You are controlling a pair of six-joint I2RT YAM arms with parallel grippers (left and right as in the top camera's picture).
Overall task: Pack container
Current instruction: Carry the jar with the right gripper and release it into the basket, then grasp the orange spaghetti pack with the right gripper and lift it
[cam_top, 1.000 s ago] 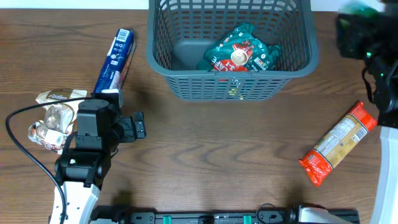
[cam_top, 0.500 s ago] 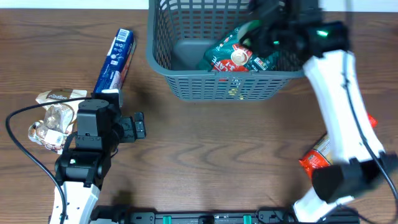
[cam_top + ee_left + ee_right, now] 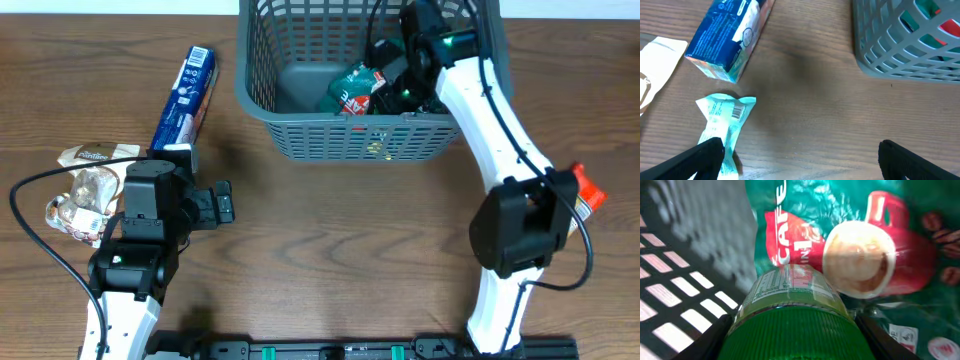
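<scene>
Far edge, middle of the tabletop: the container [image 3: 330, 140], dark grey lattice walls, thick rim. Down inside it, the right gripper [image 3: 392, 85], clamped on a green ribbed canister [image 3: 795, 315] with a fine-print label too small to read. Directly beneath, on the basket floor, a green coffee packet [image 3: 790, 230] with "CAFE" and "1 IN" in white on red, plus a pictured cup of coffee. Towards the near left corner, the left gripper [image 3: 800, 155], fingers [image 3: 700, 155] wide apart, holding nothing. Just beside its left finger, a pale teal sachet [image 3: 725, 117] with a barcode. Far left: a blue box [image 3: 186, 95], print illegible. Left edge: beige snack packs [image 3: 85, 185]. Right edge, half hidden behind the right arm: an orange packet [image 3: 588, 190].
</scene>
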